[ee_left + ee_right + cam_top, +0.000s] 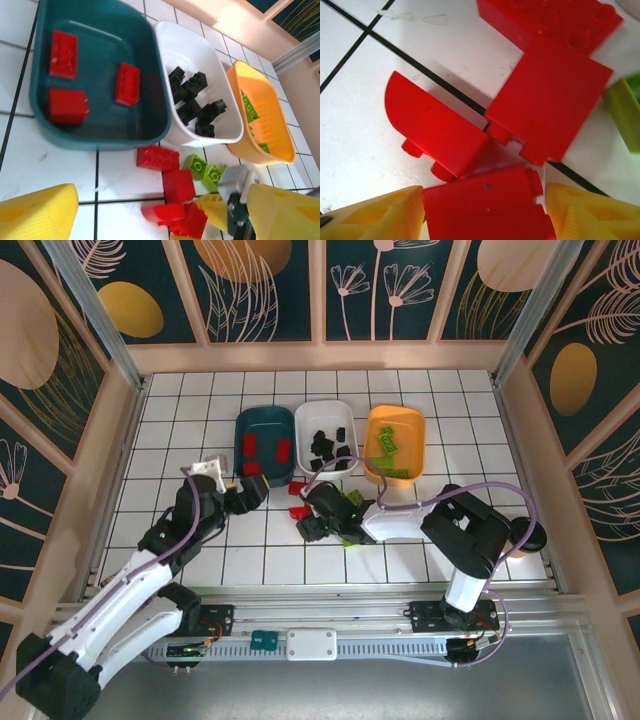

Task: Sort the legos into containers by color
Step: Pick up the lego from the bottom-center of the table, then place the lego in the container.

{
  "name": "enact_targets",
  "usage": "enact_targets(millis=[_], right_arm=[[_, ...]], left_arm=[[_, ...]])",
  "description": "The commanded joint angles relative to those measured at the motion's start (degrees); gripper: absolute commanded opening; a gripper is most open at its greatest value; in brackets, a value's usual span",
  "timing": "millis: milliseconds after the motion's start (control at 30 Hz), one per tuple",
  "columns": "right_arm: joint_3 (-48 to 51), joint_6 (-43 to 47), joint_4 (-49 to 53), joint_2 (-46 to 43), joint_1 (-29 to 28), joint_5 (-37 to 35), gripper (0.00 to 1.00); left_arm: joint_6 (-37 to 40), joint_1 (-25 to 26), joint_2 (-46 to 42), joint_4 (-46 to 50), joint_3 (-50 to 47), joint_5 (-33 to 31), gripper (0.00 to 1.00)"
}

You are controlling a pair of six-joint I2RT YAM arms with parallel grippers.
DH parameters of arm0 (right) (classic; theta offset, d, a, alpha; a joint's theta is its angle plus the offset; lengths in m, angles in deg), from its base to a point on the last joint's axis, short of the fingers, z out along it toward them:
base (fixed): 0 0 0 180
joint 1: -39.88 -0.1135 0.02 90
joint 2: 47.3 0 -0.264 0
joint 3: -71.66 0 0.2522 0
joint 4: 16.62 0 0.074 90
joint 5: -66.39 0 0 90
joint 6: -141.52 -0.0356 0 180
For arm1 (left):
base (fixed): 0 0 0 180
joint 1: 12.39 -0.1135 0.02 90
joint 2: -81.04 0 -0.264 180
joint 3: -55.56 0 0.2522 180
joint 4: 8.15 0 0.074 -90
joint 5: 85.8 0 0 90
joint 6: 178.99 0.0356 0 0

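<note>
A red brick [482, 212] sits between the closing fingers of the right gripper [485, 197]; the left gripper [162, 197] is opened wide.

Bright light — soft shadows, glare streak on teal tray [95, 31], wrist close-ups blurred.
</note>
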Motion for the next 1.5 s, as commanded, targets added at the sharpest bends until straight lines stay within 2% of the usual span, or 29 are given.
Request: enact_targets(millis=[0, 100, 200, 333, 467, 600, 900, 1033, 1167, 1233, 1367, 1467], right_arm=[[-0.77, 1.73, -0.64, 0.84, 0.24, 3.08, 0.47], [0.86, 1.58, -0.11, -1.49, -0.20, 4.68, 0.33], [2.51, 1.18, 1.23, -5.66, -0.95, 5.24, 0.26], [3.20, 0.18, 2.74, -12.82, -1.47, 5.89, 0.23], [-0.44, -0.33, 2.18, -17.15, -1.32, 5.65, 0.23], [-9.08, -0.24, 0.61, -12.00, 0.19, 4.98, 0.23], [-34.27, -4.03, 1.38, 12.18, 7.35, 7.92, 0.25], [-41.32, -5.49, 2.96, 19.21, 8.15, 7.88, 0.36], [-43.94, -6.82, 2.22, 22.49, 8.61, 7.23, 0.61], [-43.14, -7.83, 0.42, 21.69, 8.96, 7.09, 0.69], [-38.49, -8.53, -3.19, 16.75, 9.11, 6.25, 0.73], [-32.21, -8.94, -6.40, 11.20, 9.11, 4.29, 0.73]], left_arm=[[-4.56, 0.27, -4.48, 0.98, -4.36, 0.47, 0.88], [-5.58, 0.27, -6.86, 1.65, -7.56, 0.30, 0.88], [-5.52, 0.25, -8.34, 2.12, -9.09, -0.03, 0.88], [-4.89, 0.27, -9.23, 2.20, -9.61, -0.31, 0.91], [-4.95, 0.27, -8.96, 1.62, -10.51, -0.76, 0.92], [-5.31, 0.27, -8.43, 1.11, -11.14, -0.95, 0.92], [-5.89, 0.27, -9.62, 3.75, -11.14, -1.73, 0.92], [-5.80, 0.27, -10.37, 4.55, -11.22, -1.43, 0.93], [-5.08, 0.27, -9.38, 4.08, -11.22, -0.65, 0.93], [-4.34, 0.27, -8.24, 3.08, -11.22, 0.61, 0.92], [-3.53, 0.60, -4.12, 0.03, -10.79, 2.78, 0.88], [-3.73, 2.77, -0.40, -3.16, -10.20, 2.20, 0.87]])
